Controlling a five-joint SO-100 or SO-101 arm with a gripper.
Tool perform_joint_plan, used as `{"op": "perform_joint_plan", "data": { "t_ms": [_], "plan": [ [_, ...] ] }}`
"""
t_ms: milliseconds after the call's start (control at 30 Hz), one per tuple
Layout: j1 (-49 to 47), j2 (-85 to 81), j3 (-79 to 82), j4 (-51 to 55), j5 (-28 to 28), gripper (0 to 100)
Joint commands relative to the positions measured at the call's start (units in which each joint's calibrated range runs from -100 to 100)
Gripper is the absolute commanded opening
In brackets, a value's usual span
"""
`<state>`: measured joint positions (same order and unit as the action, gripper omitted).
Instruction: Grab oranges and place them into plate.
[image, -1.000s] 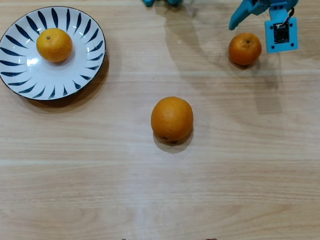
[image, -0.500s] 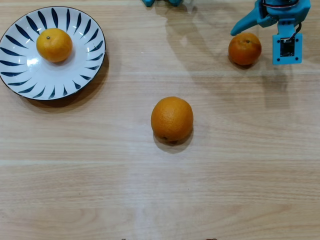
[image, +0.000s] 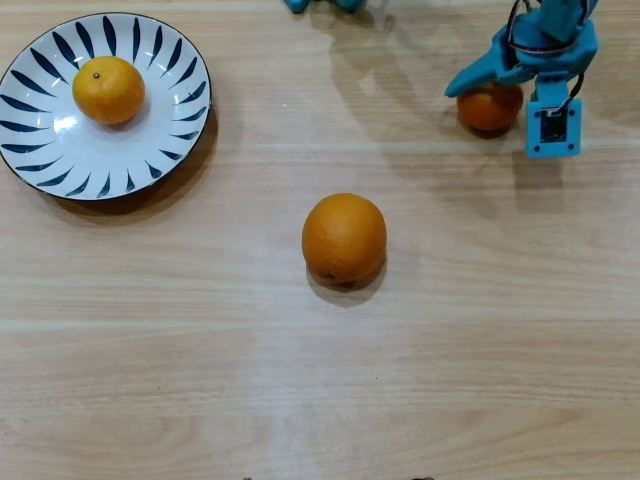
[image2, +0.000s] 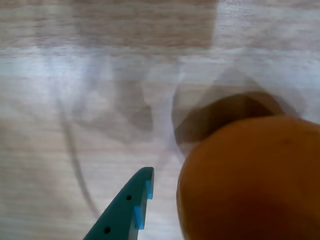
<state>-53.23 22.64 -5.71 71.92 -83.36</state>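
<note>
One small orange (image: 108, 89) lies in the white plate with dark blue rim strokes (image: 60, 165) at the top left of the overhead view. The large orange (image: 344, 239) sits on the table in the middle. Another small orange (image: 490, 108) lies at the top right, partly under my teal gripper (image: 488, 92). The gripper is open and low around this orange. In the wrist view one teal finger (image2: 131, 207) stands a little to the left of this orange (image2: 250, 180), not touching it. The other finger is out of view.
The light wooden table (image: 320, 380) bears nothing else. The wrist camera block (image: 553, 125) hangs to the right of the small orange. The arm base is at the top edge (image: 320, 4).
</note>
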Motion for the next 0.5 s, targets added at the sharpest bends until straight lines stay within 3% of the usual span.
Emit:
{"op": "perform_joint_plan", "data": {
  "t_ms": [0, 133, 467],
  "plan": [
    [1.1, -4.7, 6.3, -7.3, 0.8, 46],
    [1.9, -7.4, 13.7, -13.0, 0.8, 46],
    [1.9, -8.7, 15.1, -12.7, 0.8, 46]
  ]
}}
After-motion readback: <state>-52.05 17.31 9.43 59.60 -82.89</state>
